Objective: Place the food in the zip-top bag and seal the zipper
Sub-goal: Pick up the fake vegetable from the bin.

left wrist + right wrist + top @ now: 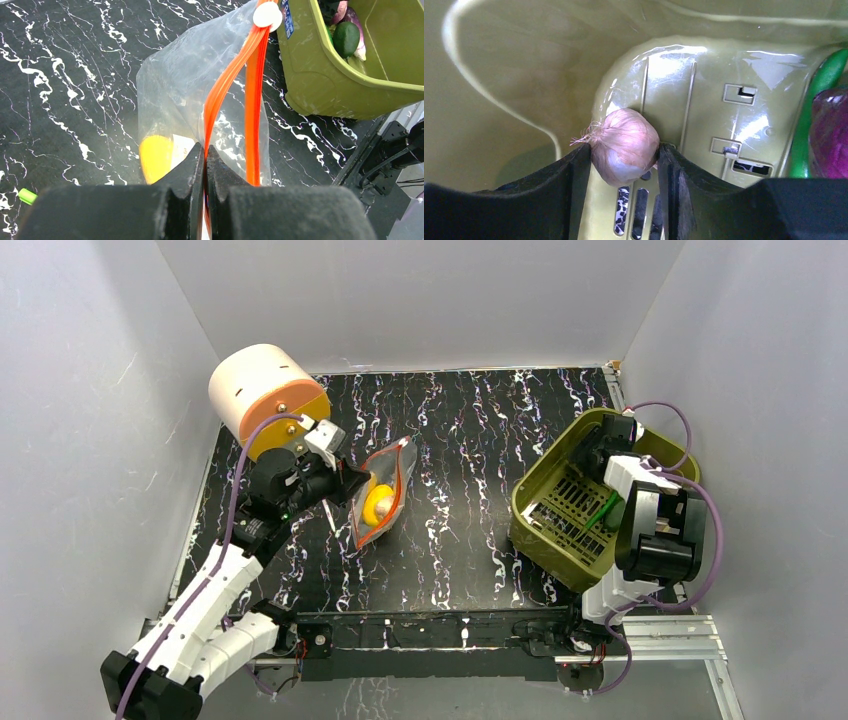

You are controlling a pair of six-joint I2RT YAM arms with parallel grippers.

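R gripper [624,159] clamped pink garlic-like piece [626,140] in basket [514,75], right; L gripper [205,152] pinched bag [175,75] by zipper [227,80], left. Loading step, I'd judge; next: lift, carry to bag mouth.

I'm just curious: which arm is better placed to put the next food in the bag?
Likely right: the right gripper holds a pinkish bulb in the green basket, while the left gripper is occupied pinching the orange zipper strip of the bag.

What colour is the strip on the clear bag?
The strip is orange-red, clearest in left wrist view.
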